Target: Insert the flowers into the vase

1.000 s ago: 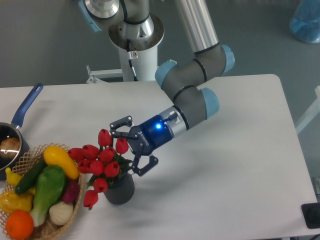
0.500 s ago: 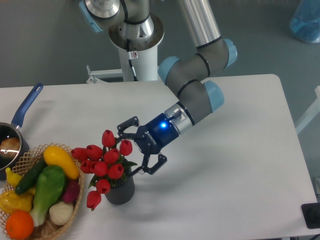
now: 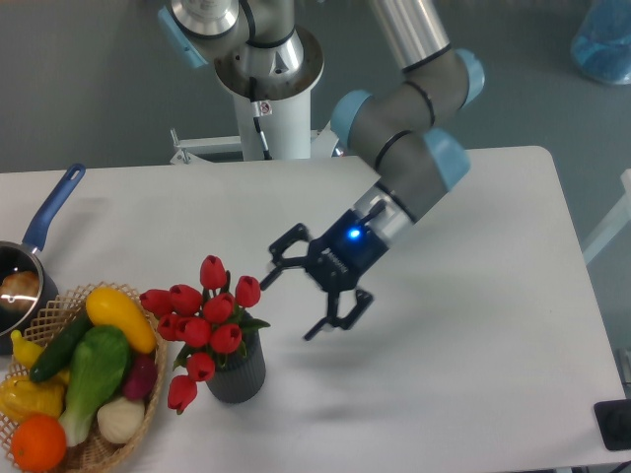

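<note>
My gripper [image 3: 314, 296] has backed off right, jaws spread and empty, flowers [image 3: 202, 313] left standing in the vase [image 3: 236, 375] — I judge insertion done.

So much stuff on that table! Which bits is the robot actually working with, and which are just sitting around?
Part of the job:
- flowers, red tulips standing in the vase
- vase, dark grey, ribbed
- gripper, open, apart from the flowers

Just lying about:
- wicker basket of toy vegetables
- blue-handled saucepan at the table's left edge
</note>
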